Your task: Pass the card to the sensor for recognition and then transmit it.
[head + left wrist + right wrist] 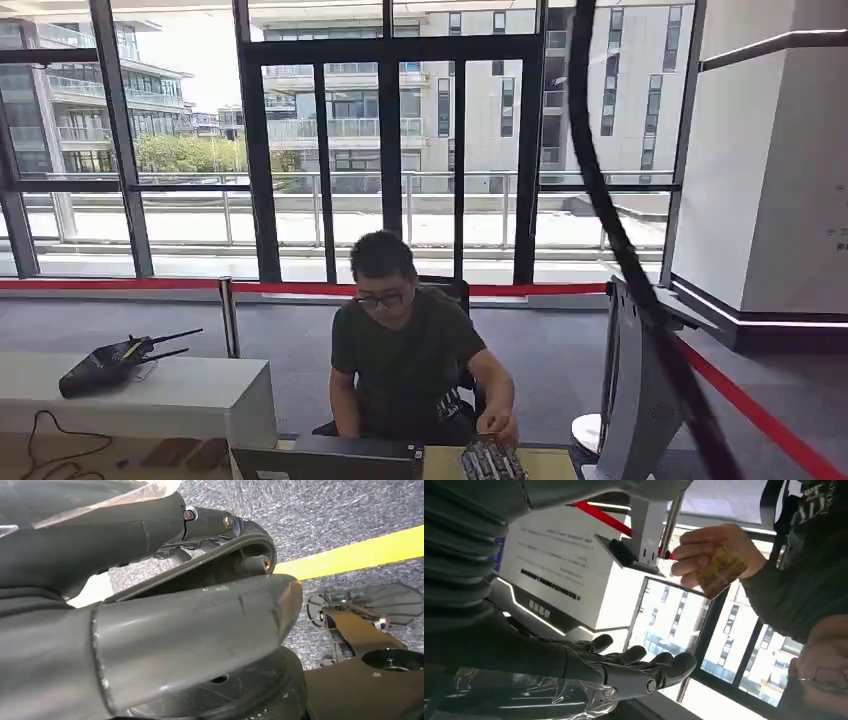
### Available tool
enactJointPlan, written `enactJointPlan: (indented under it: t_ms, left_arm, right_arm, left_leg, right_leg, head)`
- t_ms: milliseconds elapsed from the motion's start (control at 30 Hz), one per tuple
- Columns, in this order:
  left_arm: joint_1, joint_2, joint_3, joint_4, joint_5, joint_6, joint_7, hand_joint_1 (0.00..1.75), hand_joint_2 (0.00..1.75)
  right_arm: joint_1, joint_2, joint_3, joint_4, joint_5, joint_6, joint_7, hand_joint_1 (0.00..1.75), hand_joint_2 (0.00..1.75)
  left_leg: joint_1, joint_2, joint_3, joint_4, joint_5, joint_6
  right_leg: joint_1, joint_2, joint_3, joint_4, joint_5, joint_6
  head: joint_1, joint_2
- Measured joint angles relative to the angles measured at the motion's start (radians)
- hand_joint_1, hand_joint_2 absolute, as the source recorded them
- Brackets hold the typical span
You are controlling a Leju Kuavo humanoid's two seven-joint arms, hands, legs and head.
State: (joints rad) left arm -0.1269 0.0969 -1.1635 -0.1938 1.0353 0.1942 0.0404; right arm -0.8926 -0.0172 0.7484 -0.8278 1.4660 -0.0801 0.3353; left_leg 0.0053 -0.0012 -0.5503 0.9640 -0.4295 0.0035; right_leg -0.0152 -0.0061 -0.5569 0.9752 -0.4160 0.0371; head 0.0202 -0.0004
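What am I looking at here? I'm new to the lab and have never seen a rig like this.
These are three cameras on one humanoid robot. The head view looks forward at a seated person behind a desk with a screen; a router sits on a white counter. The left wrist view looks down past the left robot hand at grey floor with a yellow line. The right wrist view shows the right robot hand, fingers apart and holding nothing, while a person's hand holds the card nearby.
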Motion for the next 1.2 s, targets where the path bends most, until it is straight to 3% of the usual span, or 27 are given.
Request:
enactJointPlan:
  t_ms: [100,300,367,400,633,900,1000,1100,1200]
  left_arm:
    - [0.001,0.000,0.000,0.000,-0.001,-0.005,0.000,0.00,0.00]
    - [0.001,0.000,0.000,0.000,-0.003,-0.012,0.000,0.00,0.00]
    - [0.003,0.001,0.000,0.000,-0.005,-0.017,0.000,0.00,0.00]
    - [0.006,0.005,0.000,0.000,-0.010,-0.032,-0.018,0.00,0.00]
    - [0.009,0.014,0.000,0.002,0.006,-0.027,-0.005,0.00,0.00]
    - [0.004,0.018,0.000,0.005,0.026,-0.020,0.013,0.00,0.00]
    - [0.009,0.020,0.000,0.006,0.035,-0.023,0.013,0.00,0.00]
    - [0.009,0.024,0.000,0.006,0.050,-0.015,0.024,0.00,0.00]
    - [0.007,0.024,0.001,0.006,0.059,-0.010,0.031,0.00,0.00]
  right_arm:
    - [-0.003,-0.007,-0.013,0.000,-0.026,0.011,-0.010,0.00,0.00]
    - [-0.005,-0.032,-0.033,-0.010,-0.040,0.016,0.028,0.00,0.00]
    - [-0.012,-0.077,-0.060,-0.012,-0.057,0.058,0.054,0.00,0.00]
    - [-0.005,-0.174,-0.110,-0.032,-0.073,0.100,0.091,0.00,0.00]
    - [0.102,-0.401,-0.296,-0.159,-0.275,0.153,0.159,0.00,0.00]
    - [0.241,-0.567,-0.459,-0.278,-0.327,0.191,0.213,0.00,0.00]
    - [0.366,-0.636,-0.554,-0.302,-0.326,0.174,0.184,0.00,0.00]
    - [0.499,-0.678,-0.636,-0.295,-0.220,0.070,0.124,0.00,0.00]
    - [0.593,-0.684,-0.716,-0.255,-0.201,-0.030,0.084,0.00,0.00]
  left_leg:
    - [0.000,0.000,0.001,0.000,0.000,0.000]
    - [0.000,0.000,0.000,0.001,0.000,0.000]
    - [0.000,0.000,0.001,0.001,0.000,0.000]
    - [-0.001,-0.001,0.000,0.001,0.000,0.000]
    - [-0.002,-0.002,0.000,0.002,-0.002,0.003]
    - [-0.001,-0.003,0.003,0.002,-0.004,0.003]
    - [-0.001,-0.005,0.002,0.002,-0.006,0.004]
    - [-0.001,-0.004,0.003,0.001,-0.008,0.003]
    - [-0.001,-0.003,0.005,0.001,-0.009,0.003]
  right_leg:
    - [0.000,0.000,0.000,0.000,0.000,0.000]
    - [0.000,0.000,0.000,0.000,0.000,0.000]
    - [-0.001,0.000,0.000,-0.001,0.000,0.000]
    - [-0.001,-0.001,0.001,-0.002,0.001,0.001]
    - [-0.002,-0.001,0.002,-0.003,0.000,0.003]
    - [-0.001,-0.003,0.003,-0.004,-0.002,0.004]
    - [-0.001,-0.005,0.006,-0.004,-0.004,0.006]
    - [-0.002,-0.004,0.006,-0.004,-0.006,0.005]
    - [-0.002,-0.002,0.006,-0.004,-0.007,0.004]
  head:
    - [-0.001,0.000]
    - [0.000,0.000]
    - [-0.001,0.000]
    - [0.000,0.000]
    - [-0.001,0.000]
    - [-0.002,0.000]
    - [-0.002,0.000]
    - [-0.002,0.000]
    - [-0.002,0.000]
